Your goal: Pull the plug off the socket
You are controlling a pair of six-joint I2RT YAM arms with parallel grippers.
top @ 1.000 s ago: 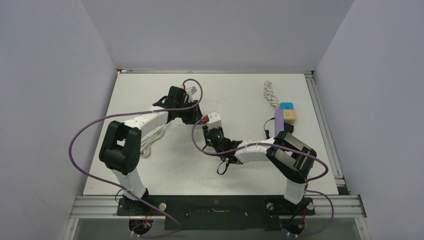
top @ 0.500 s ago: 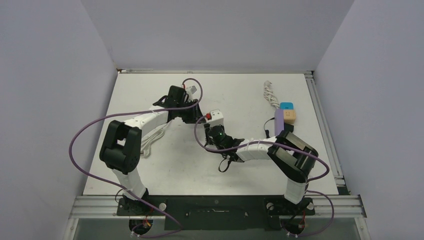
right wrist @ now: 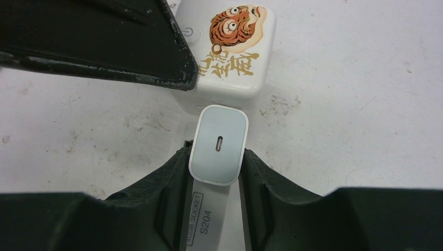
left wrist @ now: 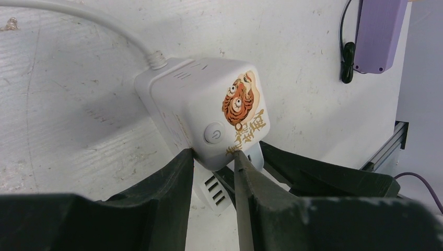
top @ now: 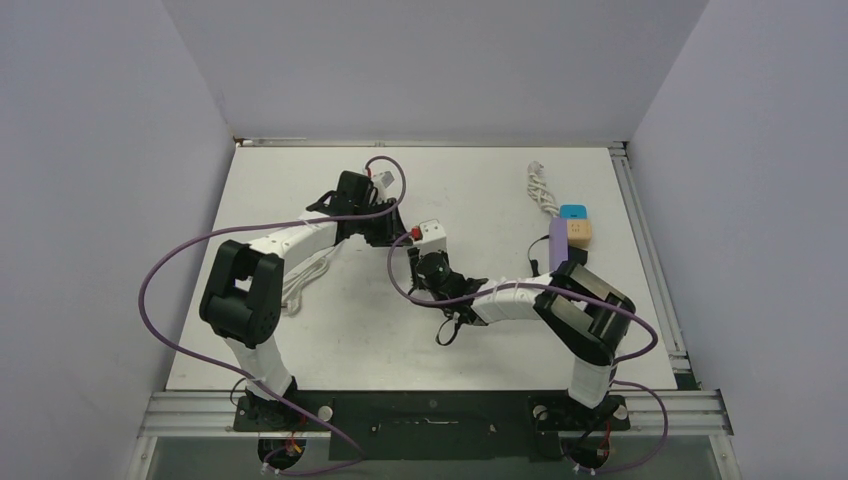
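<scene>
**Top external to wrists: both grippers set on one socket cube, plug not yet out**

Top external. Near the table's middle sits one white socket cube (top: 432,234). The left gripper (top: 390,232) meets it from 9 o'clock and the right gripper (top: 428,254) from 4 o'clock. Towards 3 o'clock lie one purple box (top: 558,245), one blue block (top: 573,211) and one tan block (top: 579,231). One bundled white cord (top: 540,190) lies at 1 o'clock.

Left wrist. The left fingers are closed narrowly on the cube's near lower corner, just under its one power button (left wrist: 213,133) and one tiger sticker (left wrist: 241,107). One white lead (left wrist: 104,23) leaves the cube at 11 o'clock.

Right wrist. One white charger plug (right wrist: 218,144) looks seated in the cube's side at 6 o'clock. The right fingers are pinched tight on its two flanks.

Risks, as I judge them:
- The left hold covers only a corner, so a hard pull could drag or tip the cube along with the plug.
- The plug's smooth flanks could slide out of the right fingers.
- A pull off the pins' line could jam them in the socket.
</scene>
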